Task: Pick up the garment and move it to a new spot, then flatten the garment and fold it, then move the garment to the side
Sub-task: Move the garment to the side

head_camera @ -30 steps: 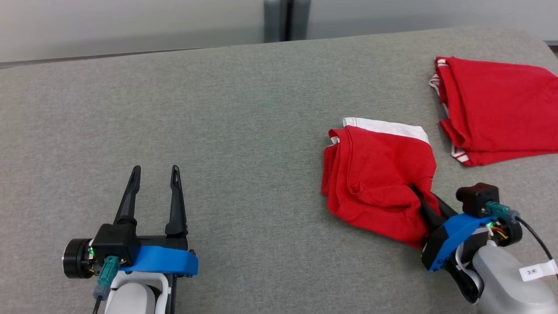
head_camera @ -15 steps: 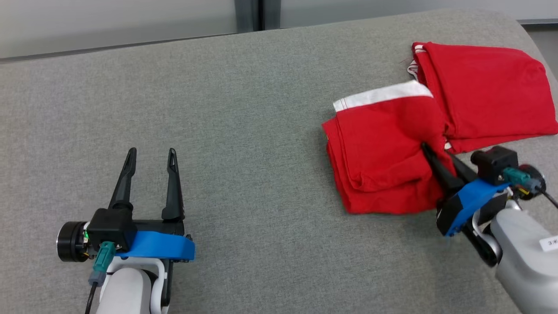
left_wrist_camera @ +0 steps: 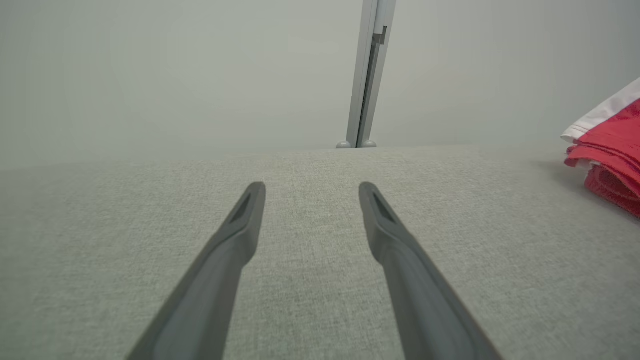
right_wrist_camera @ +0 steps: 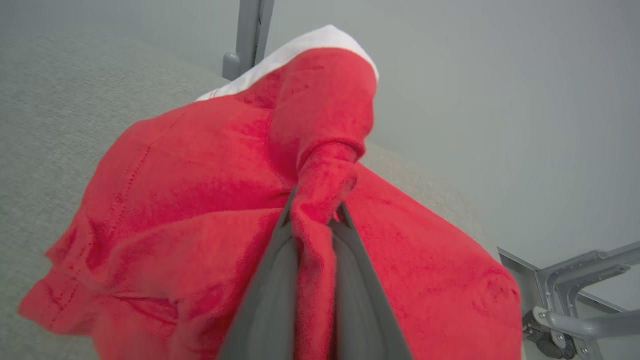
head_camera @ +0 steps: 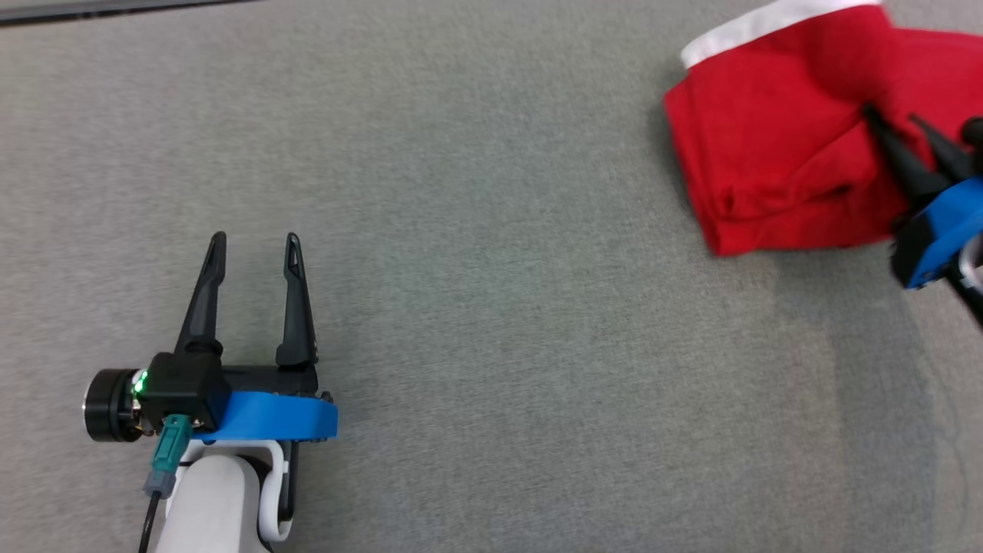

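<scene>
Inside right claw (right_wrist_camera: 317,207), red garment (right_wrist_camera: 190,200)

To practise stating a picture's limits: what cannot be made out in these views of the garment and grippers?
- Head view: garment runs off the top and right edges; full outline unknown.
- Head view: right gripper is cut off by the right edge.
- Right wrist view: cloth bunches over the jaws' tips, hiding the grip's depth.
- Left wrist view: right edge cuts the garment.

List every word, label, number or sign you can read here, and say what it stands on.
None: no word, number or sign shows on the garment, the left hand, the right hand or the grey surface.
</scene>
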